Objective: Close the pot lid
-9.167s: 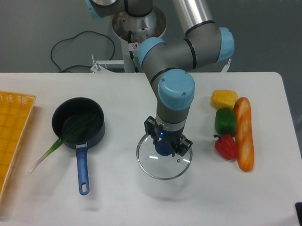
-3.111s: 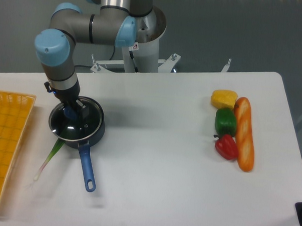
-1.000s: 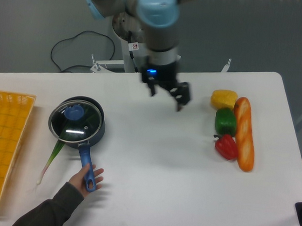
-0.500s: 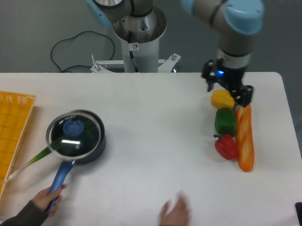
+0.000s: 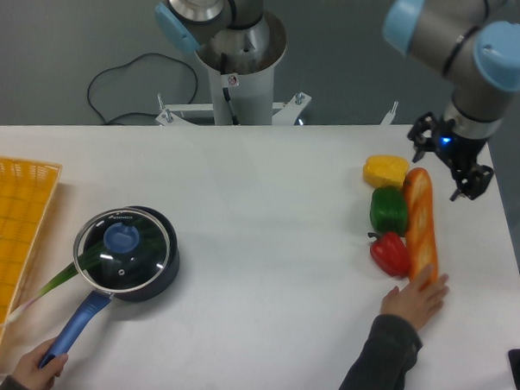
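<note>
Camera: lid [image 5: 121, 248] sits on pot [image 5: 157, 273], green onion [image 5: 56, 278] sticking out from under it; tool [image 5: 452, 165] empty, fingers apart.

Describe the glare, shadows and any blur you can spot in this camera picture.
Fixed camera view: white glints on the glass lid over the pot; even overhead light throws soft shadows on the table; slight blur around the claw; the bread stays sharp.
</note>
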`<state>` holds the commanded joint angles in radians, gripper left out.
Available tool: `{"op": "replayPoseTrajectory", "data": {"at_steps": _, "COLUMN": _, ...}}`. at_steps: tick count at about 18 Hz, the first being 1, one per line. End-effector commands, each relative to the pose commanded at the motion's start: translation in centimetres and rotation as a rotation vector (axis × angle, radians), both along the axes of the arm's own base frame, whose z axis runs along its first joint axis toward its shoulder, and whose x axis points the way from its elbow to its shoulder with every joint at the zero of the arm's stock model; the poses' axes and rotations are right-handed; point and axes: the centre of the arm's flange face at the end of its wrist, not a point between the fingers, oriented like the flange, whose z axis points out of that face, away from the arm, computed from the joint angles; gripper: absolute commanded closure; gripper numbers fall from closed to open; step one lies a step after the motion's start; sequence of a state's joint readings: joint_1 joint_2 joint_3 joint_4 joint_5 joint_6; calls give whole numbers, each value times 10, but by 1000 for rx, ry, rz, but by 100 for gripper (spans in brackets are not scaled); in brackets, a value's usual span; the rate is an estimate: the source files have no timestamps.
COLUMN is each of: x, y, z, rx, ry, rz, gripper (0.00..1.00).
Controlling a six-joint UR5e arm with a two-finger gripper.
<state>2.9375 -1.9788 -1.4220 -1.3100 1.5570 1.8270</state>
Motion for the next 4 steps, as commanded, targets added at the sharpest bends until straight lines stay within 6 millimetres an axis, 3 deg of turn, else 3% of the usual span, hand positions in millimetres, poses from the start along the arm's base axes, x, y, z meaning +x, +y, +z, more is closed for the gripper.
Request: {"op": "replayPoseTrajectory", "data": {"at_steps": 4, "x": -10, "y": -14, "z": -5, "rx": 7, "ry": 11, "rz": 23, "gripper": 0}}
